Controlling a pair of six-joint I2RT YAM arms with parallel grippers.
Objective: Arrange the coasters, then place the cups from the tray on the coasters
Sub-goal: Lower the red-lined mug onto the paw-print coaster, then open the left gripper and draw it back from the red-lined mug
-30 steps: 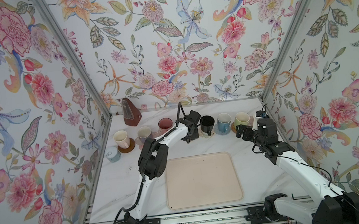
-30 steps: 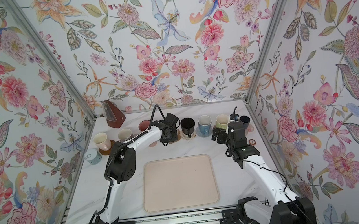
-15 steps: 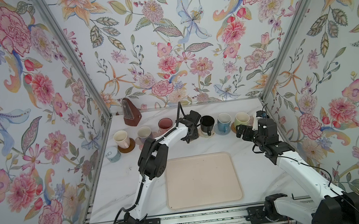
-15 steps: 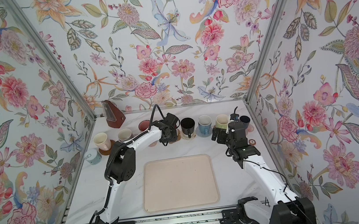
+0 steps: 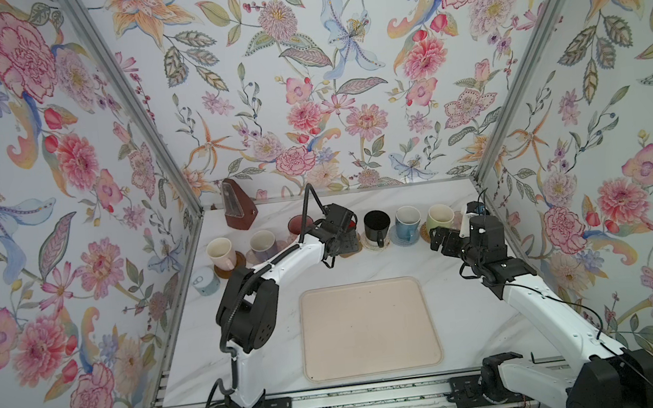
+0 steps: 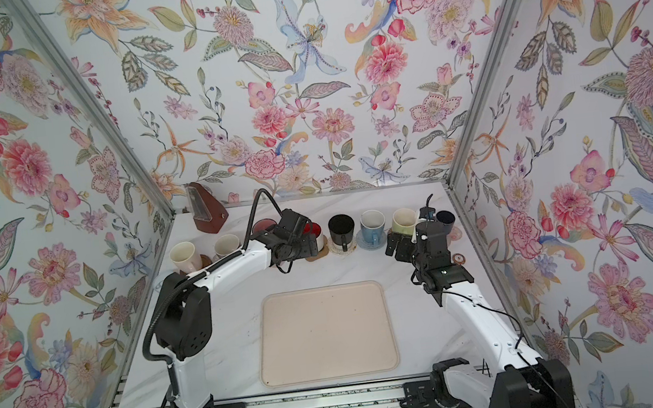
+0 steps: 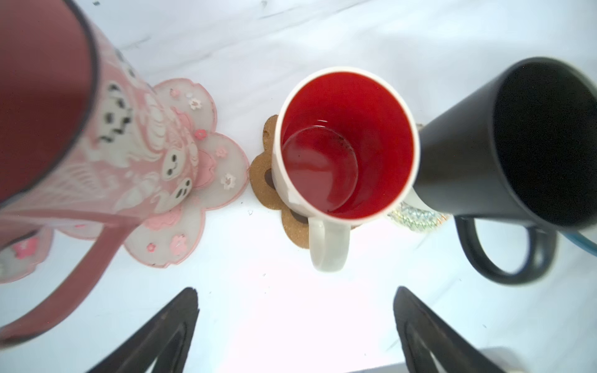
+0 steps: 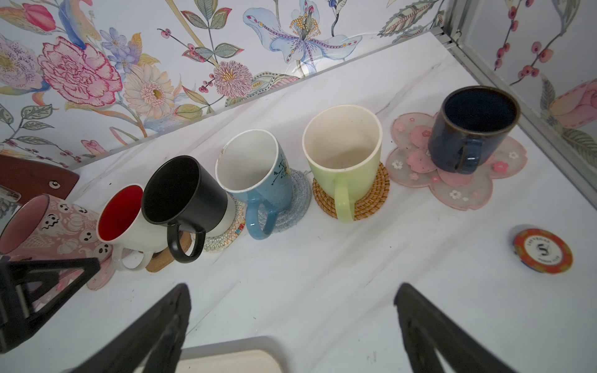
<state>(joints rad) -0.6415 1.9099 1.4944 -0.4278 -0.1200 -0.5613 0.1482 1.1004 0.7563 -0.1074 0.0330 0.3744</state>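
Mugs, eight in all, stand in one row along the back of the counter [image 5: 365, 267]: cream-pink mug [image 5: 219, 253], lavender mug [image 5: 262, 243], speckled pink mug [image 7: 106, 135], red-inside white mug [image 7: 345, 142], black mug [image 8: 187, 190], blue mug [image 8: 255, 171], light green mug [image 8: 344, 151], navy mug [image 8: 475, 126]. Eight coasters lie beneath them: three pink flower coasters [image 8: 452, 187], one brown paw-print coaster [image 7: 261, 176], one brown disc coaster [image 5: 239, 265], one rattan coaster [image 8: 371, 197], one grey woven coaster [image 8: 292, 200], one cream woven coaster [image 8: 223, 240]. One beige tray [image 5: 368, 330] lies nearer the front. Both tools are spread, pinching nothing: the left tool [image 7: 295, 290] just before the white mug's handle, the right tool [image 8: 292, 287] near the green mug.
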